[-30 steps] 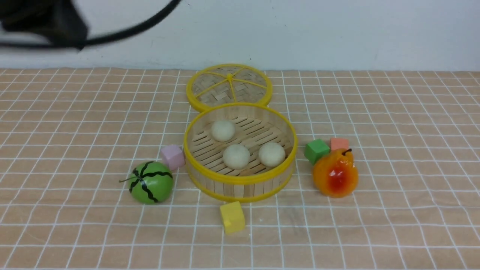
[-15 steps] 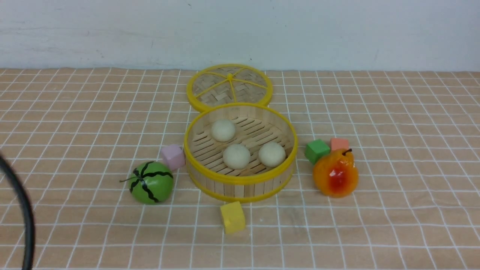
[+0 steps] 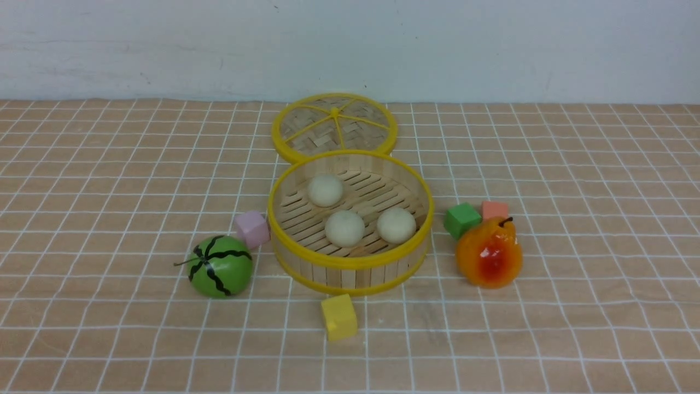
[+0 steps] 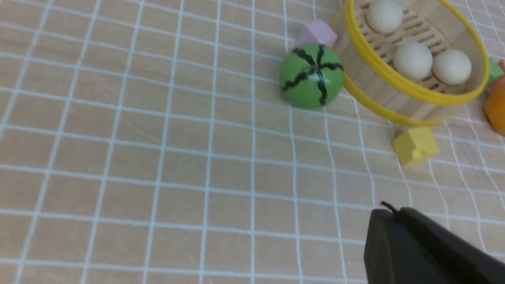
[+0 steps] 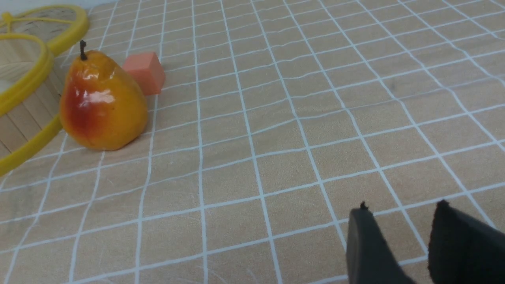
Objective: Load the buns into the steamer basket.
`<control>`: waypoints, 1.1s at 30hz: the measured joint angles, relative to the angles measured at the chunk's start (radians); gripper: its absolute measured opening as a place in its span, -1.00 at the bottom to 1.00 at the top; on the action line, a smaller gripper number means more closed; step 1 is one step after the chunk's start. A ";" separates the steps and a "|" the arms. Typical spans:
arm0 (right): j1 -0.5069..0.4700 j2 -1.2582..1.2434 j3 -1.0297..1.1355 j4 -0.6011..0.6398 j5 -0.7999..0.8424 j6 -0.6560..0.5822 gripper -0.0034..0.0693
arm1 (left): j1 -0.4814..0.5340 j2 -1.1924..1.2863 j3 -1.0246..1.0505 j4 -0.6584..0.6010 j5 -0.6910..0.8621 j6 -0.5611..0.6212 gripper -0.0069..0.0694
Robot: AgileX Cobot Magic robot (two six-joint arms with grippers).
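**All 3 buns seated in the basket; both arms clear of the work**

Front view: the steamer basket [image 3: 350, 273] stands at centre on the checked cloth [image 3: 109, 164]. The 3 buns [image 3: 345, 228] lie on its slatted floor, 1 toward the far wall and 2 side by side toward the near wall, each apart from the others. The woven lid [image 3: 334, 127] lies flat just beyond the basket's far rim. Left of the basket sit a pink block [image 3: 252, 229] and the watermelon ball [image 3: 220, 266]; right of it, a green block [image 3: 462, 219], an orange block [image 3: 495, 209] and a pear [image 3: 489, 253]; near side, a yellow block [image 3: 339, 317].

Left wrist view: my left gripper [image 4: 388, 221] shows as 1 dark mass with no gap, jaws together, holding nothing, well apart from the basket. Right wrist view: my right gripper [image 5: 402, 221] shows a narrow gap between its tips, empty, above bare cloth well right of the pear.

I judge the loading step finished: no bun remains on the cloth. The next move calls only for keeping both arms away from the basket.
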 joint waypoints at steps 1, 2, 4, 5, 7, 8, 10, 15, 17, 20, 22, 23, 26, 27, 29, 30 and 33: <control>0.000 0.000 0.000 0.000 0.000 0.000 -0.24 | 0.000 0.000 0.000 0.003 0.000 0.000 -0.85; 0.000 0.000 0.000 0.000 0.000 0.000 -0.24 | 0.000 0.000 0.008 0.027 -0.042 0.000 -0.85; 0.000 0.000 0.000 0.000 0.000 0.000 -0.24 | 0.000 -0.010 0.041 0.086 -0.148 -0.003 -0.85; 0.000 0.000 0.000 0.000 0.000 0.000 -0.24 | 0.002 -0.023 0.060 0.104 -0.198 -0.003 -0.85; 0.000 0.000 0.000 0.000 0.000 0.000 -0.24 | 0.011 -0.059 0.126 0.125 -0.325 -0.003 -0.85; 0.000 0.000 0.000 0.000 0.000 0.000 -0.24 | 0.019 -0.084 0.166 0.127 -0.381 -0.003 -0.85; 0.000 0.000 0.000 0.000 0.000 0.000 -0.24 | 0.044 -0.135 0.245 0.114 -0.461 -0.002 -0.85; 0.000 0.000 0.000 0.000 0.000 0.000 -0.24 | 0.137 -0.265 0.461 0.074 -0.564 0.035 -0.85; 0.000 0.000 0.000 0.000 0.000 0.000 -0.24 | 0.156 -0.305 0.530 0.053 -0.578 0.058 -0.85; 0.000 0.000 0.000 0.000 0.000 0.000 -0.24 | 0.170 -0.360 0.626 0.019 -0.585 0.082 -0.85; 0.000 0.000 0.000 0.000 0.000 0.000 -0.24 | 0.173 -0.378 0.692 -0.008 -0.573 0.095 -0.85; 0.000 0.000 0.000 0.000 0.000 0.000 -0.24 | 0.174 -0.380 0.702 -0.013 -0.564 0.097 -0.85; 0.000 0.000 0.000 0.000 0.000 0.000 -0.24 | 0.175 -0.380 0.706 -0.019 -0.563 0.099 -0.85; 0.000 0.000 0.000 0.000 0.000 0.000 -0.24 | 0.175 -0.380 0.706 -0.019 -0.563 0.099 -0.85; 0.000 0.000 0.000 0.000 0.000 0.000 -0.24 | 0.175 -0.380 0.706 -0.019 -0.563 0.099 -0.85; 0.000 0.000 0.000 0.000 0.000 0.000 -0.24 | 0.175 -0.380 0.706 -0.019 -0.563 0.099 -0.85; 0.000 0.000 0.000 0.000 0.000 0.000 -0.24 | 0.175 -0.380 0.706 -0.021 -0.563 0.099 -0.84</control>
